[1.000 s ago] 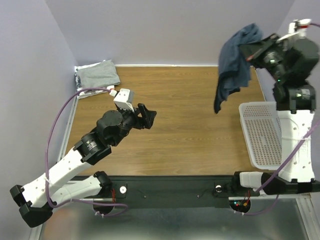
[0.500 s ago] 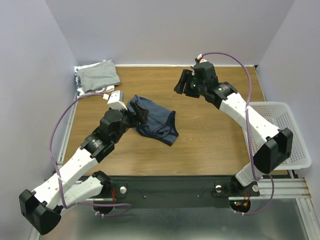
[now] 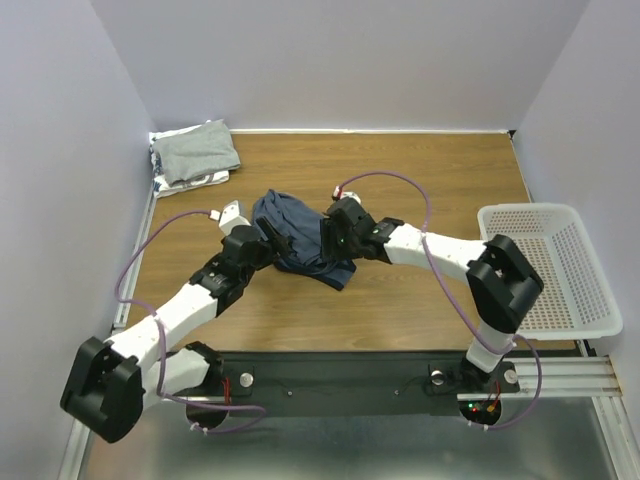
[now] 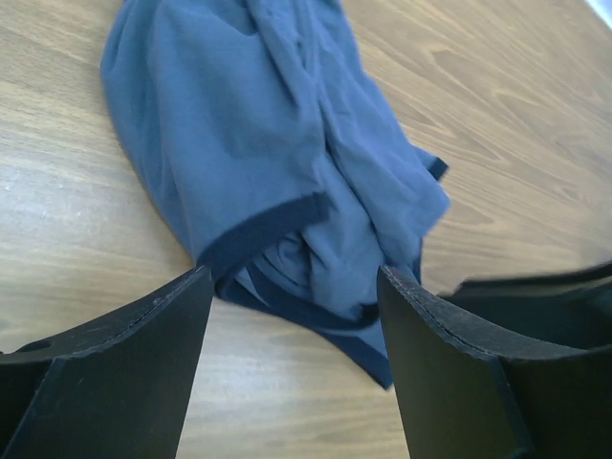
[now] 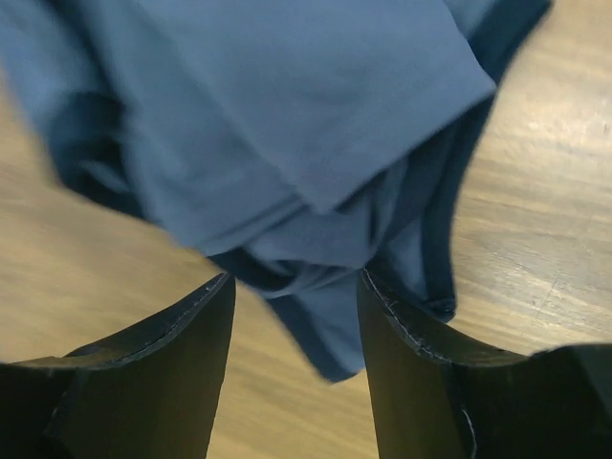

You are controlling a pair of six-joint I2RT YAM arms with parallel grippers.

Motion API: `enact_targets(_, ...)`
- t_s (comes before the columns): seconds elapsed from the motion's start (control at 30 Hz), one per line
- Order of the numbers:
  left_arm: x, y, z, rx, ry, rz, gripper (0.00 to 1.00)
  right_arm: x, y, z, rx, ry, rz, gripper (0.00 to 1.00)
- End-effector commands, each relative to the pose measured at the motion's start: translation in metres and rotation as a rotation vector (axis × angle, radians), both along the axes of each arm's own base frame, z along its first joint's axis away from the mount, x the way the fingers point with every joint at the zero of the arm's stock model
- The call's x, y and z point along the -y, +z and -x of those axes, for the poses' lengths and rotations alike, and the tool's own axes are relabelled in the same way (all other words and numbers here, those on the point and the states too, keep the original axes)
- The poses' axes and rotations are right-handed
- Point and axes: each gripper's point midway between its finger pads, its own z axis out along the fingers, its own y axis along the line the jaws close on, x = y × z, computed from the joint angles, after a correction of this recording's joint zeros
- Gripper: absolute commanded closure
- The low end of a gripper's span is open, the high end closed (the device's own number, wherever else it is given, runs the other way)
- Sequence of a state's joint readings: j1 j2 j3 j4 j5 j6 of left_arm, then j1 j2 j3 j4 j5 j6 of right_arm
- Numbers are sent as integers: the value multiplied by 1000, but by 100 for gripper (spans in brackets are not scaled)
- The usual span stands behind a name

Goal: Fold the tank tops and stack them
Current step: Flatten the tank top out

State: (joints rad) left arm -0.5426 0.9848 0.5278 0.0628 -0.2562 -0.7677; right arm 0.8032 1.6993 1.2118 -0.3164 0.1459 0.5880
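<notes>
Top external view: blue tank top [image 3: 300,238] lies in a crumpled heap near the middle of the table [image 3: 430,170]. A second ago it hung from the right jaws, high over the back right of the table. It has since been let go and landed on the wood, bunched and not spread.

Both arms have closed in on the heap. Left arm [image 3: 190,310] is at its left edge, right arm [image 3: 440,250] at its right.

Left wrist view: left jaws stand wide open, low over the table, dark trim of the top [image 4: 268,143] just beyond the tips. Nothing is gripped.

Right wrist view: right jaws are parted over a fold of the cloth [image 5: 287,115], not pinching it as far as can be seen.

Grey tank top [image 3: 198,150] sits folded at the far left corner, a patterned edge [image 3: 170,183] showing under it.

Judgement: the blue top is now in place for folding. It needs flattening first, probably with each arm taking an edge.
</notes>
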Motion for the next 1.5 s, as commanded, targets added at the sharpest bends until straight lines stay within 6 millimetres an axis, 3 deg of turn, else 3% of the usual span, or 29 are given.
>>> enact_targets(0.0,14,21,-29,77,9,54,20,-4,1,-28,87,-78,-16,41)
enact_targets(0.1,17,9,-38,36,11,28,20,-5,-6,-35,94,-85,7,42)
enact_targets(0.23,25,14,-43,43,-4,50,22,-6,-13,-42,104,-105,24,46)
enact_targets(0.33,30,23,-42,58,-29,63,27,-6,-15,-46,117,-117,28,58)
enact_targets(0.4,33,29,-41,65,-44,80,31,-9,-14,-46,115,-109,17,61)
enact_targets(0.57,44,39,-36,74,-83,116,35,-14,-18,-48,114,-94,8,61)
enact_targets(0.73,65,45,-32,72,-138,158,35,-14,-28,-47,95,-98,15,55)
enact_targets(0.9,82,43,-29,61,-181,196,35,-13,-31,-48,101,-107,22,60)
enact_targets(0.97,90,38,-28,45,-201,219,35,-12,-27,-48,105,-115,16,75)
enact_targets(1.07,98,33,-30,44,-226,248,38,-10,-14,-47,121,-122,-7,89)
enact_targets(1.17,104,26,-31,36,-242,257,38,-8,1,-45,145,-129,-29,97)
enact_targets(1.33,109,20,-37,32,-241,268,37,-3,20,-43,174,-139,-52,99)
enact_targets(1.47,115,0,-43,-13,-237,257,38,8,25,-39,191,-164,-48,99)
